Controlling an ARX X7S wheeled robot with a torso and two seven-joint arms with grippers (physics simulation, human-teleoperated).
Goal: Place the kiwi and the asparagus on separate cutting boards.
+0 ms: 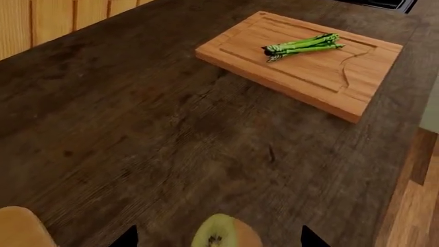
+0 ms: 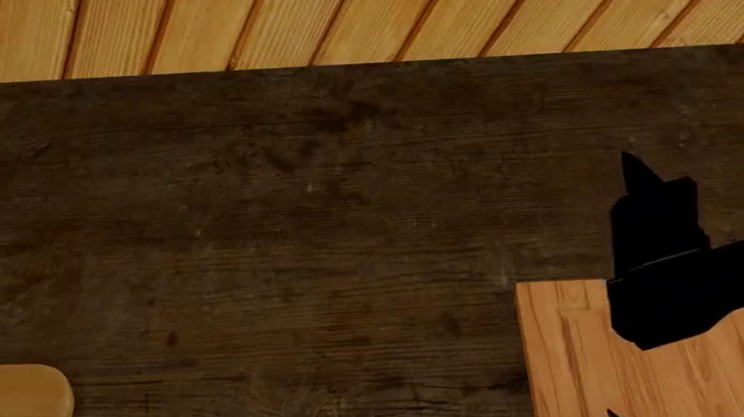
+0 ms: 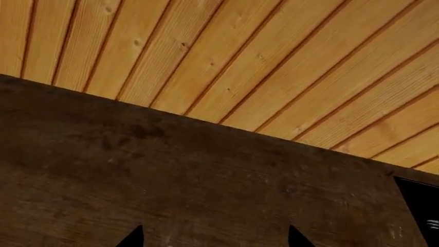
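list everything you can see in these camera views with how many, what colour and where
asparagus: one bundle, bright green, lying on the grooved cutting board
grooved cutting board: one, orange-brown, on the countertop
rounded cutting board: one, light orange-brown, only a corner shows, on the countertop
kiwi: one, tan skin, pale green cut face, between the left claw's tips
countertop: one, dark brown wood
plank wall: light wood, behind the countertop
left claw: black tips either side of the kiwi
right claw: black tips apart, nothing between them
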